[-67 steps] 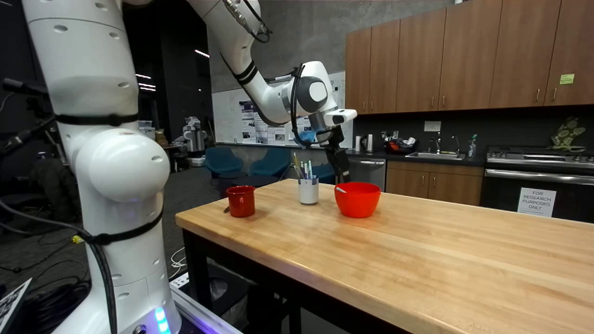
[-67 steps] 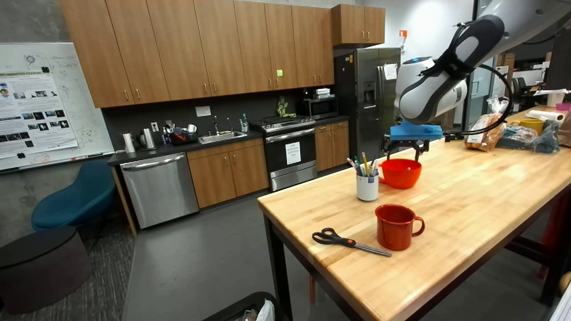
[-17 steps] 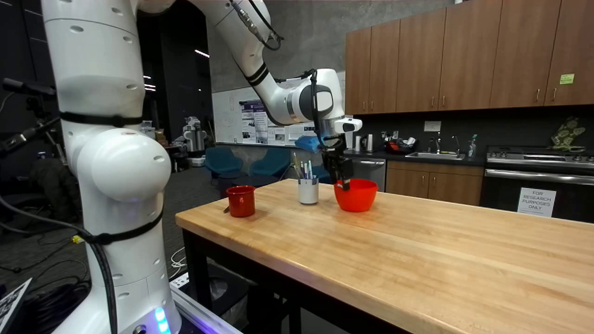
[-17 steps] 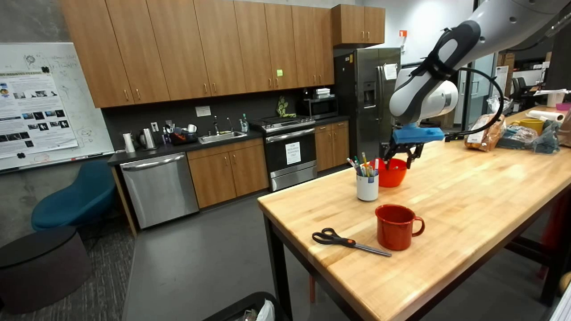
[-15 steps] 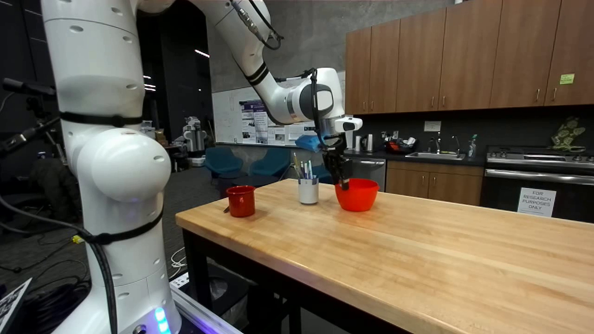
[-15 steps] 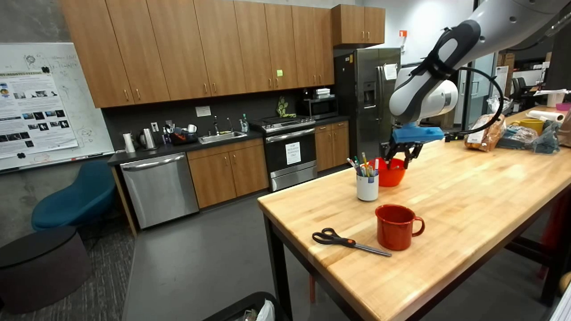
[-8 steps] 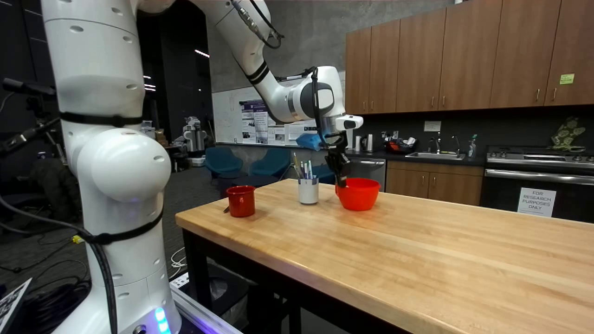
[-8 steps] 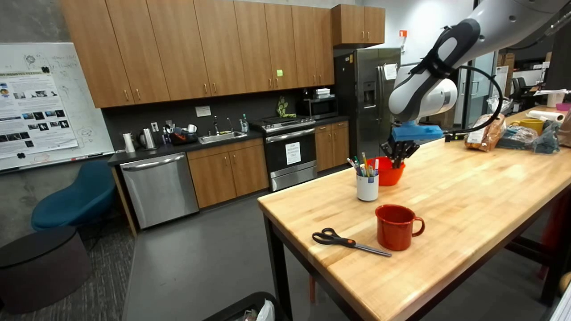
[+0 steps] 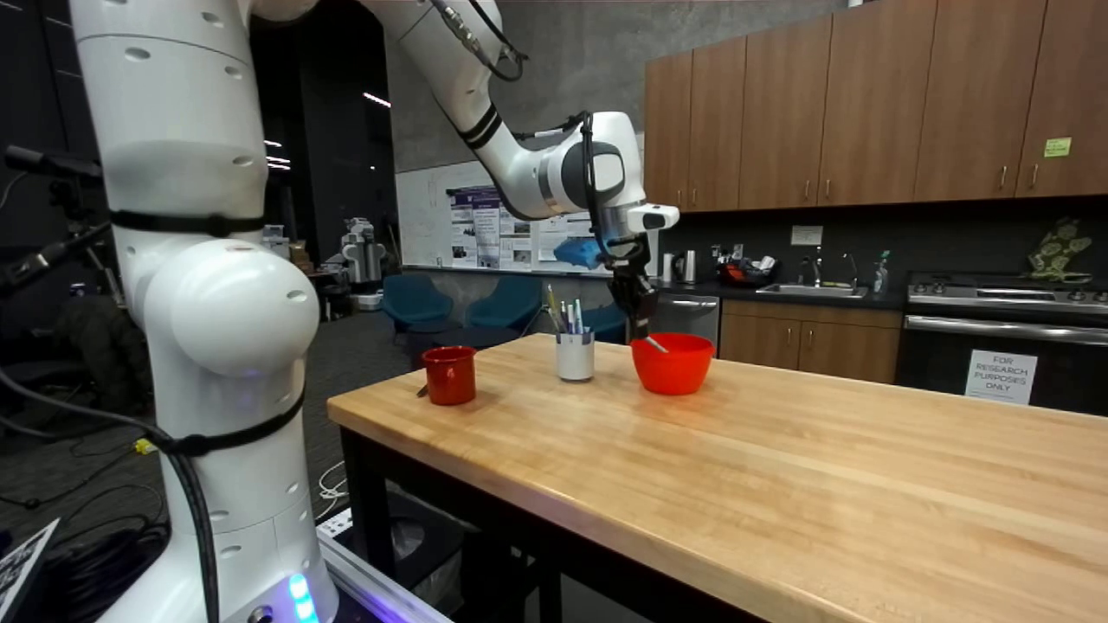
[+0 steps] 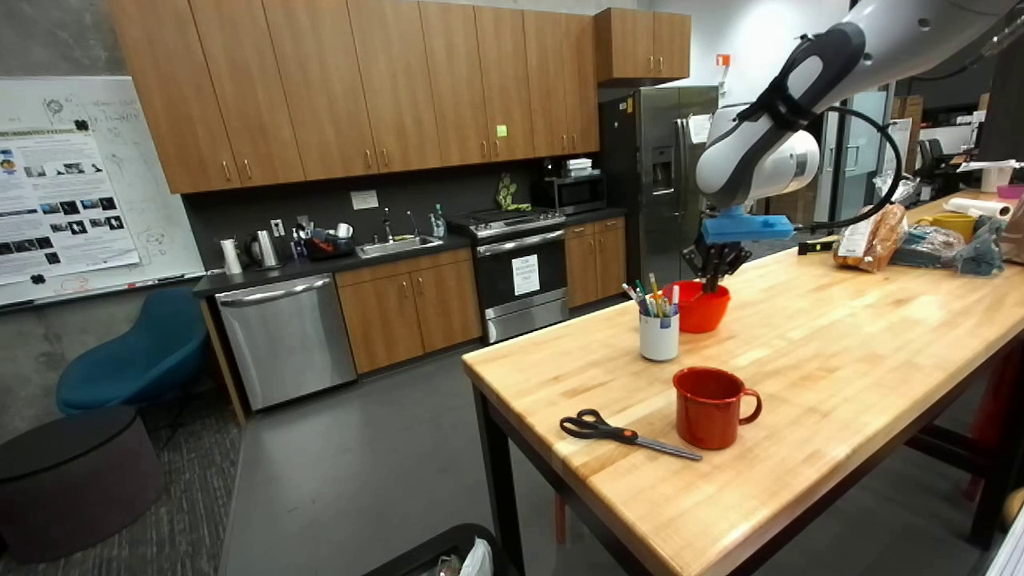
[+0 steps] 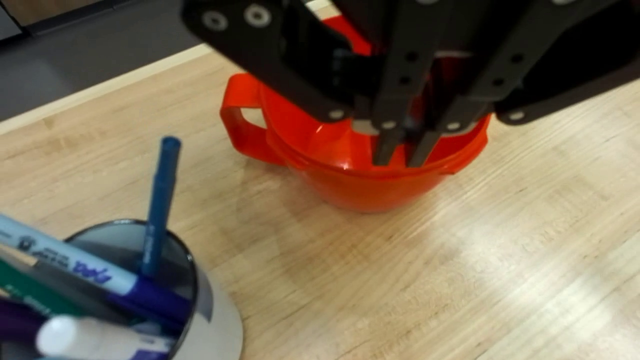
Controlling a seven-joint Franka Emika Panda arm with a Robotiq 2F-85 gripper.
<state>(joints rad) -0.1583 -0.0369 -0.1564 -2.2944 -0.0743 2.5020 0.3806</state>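
Red bowl (image 9: 675, 372), upright on the butcher-block table (image 9: 779, 467), with a thin pale utensil (image 9: 657, 344) slanting inside it; upper end of the utensil at the gripper (image 11: 404, 152), jaws drawn together and, by all appearances, pinched on that end, low over the bowl's mouth; contact itself too blurred in the wrist view for certainty; step in hand, at a guess: grasp made, lift out of the bowl not yet done; called for next, on that reading: a steady pinch and a clean rise past the rim, without dragging the bowl or brushing the white pen cup (image 10: 658, 344), near but apart. Underneath, light smooth wood, glossy with reflections in the wrist view; toward one end of the table, dark-red mug (image 10: 708, 412), with black-handled scissors (image 10: 630, 436) lying just beside it, blade tip by its base; beyond, in both exterior views: brown wall cabinets (image 10: 320, 88), dark counter (image 10: 298, 272), steel sink (image 10: 400, 250), black-fronted oven (image 10: 494, 284), teal armchair (image 10: 136, 352), whiteboard (image 10: 156, 232) hung with posters (image 10: 56, 208); in an exterior view, also a steel fridge (image 10: 656, 120), a microwave (image 10: 582, 196) on the counter, and bagged goods (image 10: 868, 240) farther along the table.
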